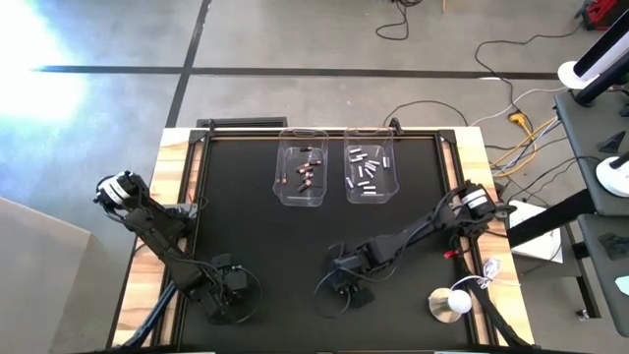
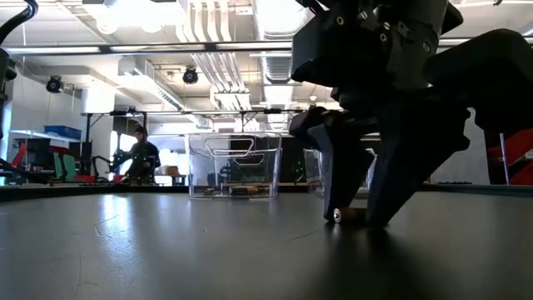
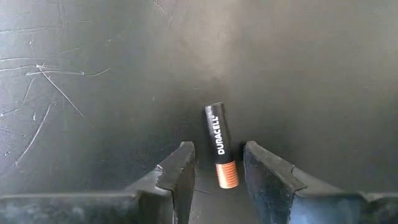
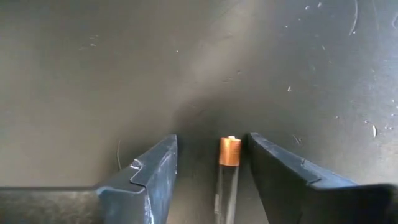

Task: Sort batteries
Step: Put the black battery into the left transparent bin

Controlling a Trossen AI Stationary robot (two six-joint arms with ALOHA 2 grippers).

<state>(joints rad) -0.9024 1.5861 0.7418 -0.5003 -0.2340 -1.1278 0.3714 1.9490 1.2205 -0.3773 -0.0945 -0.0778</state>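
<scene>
My left gripper (image 1: 233, 287) is low over the black mat near the table's near edge, left of centre. It is open, and a black and copper battery (image 3: 221, 146) lies flat on the mat with its copper end (image 3: 227, 174) between the fingertips, clear of both. My right gripper (image 1: 349, 278) is down on the mat at near centre, also open. It stands astride a second battery (image 4: 229, 152), which lies on the mat (image 2: 350, 214). Two clear bins stand at the far side: the left bin (image 1: 283, 192) holds dark copper batteries, the right bin (image 1: 391, 192) silvery ones. My right gripper has one finger (image 4: 264, 165) very close beside the battery's copper end (image 4: 229, 151); whether it touches, I cannot tell. The other finger stands well apart from it. The fingers come from above, and the battery lies on the mat along them.
A round silvery disc with a white knob (image 1: 452, 303) sits at the table's near right corner beside loose cables. Wooden borders (image 1: 177, 167) frame the mat. Open mat lies between the grippers and the bins. A person (image 2: 141, 157) stands far off in the room behind.
</scene>
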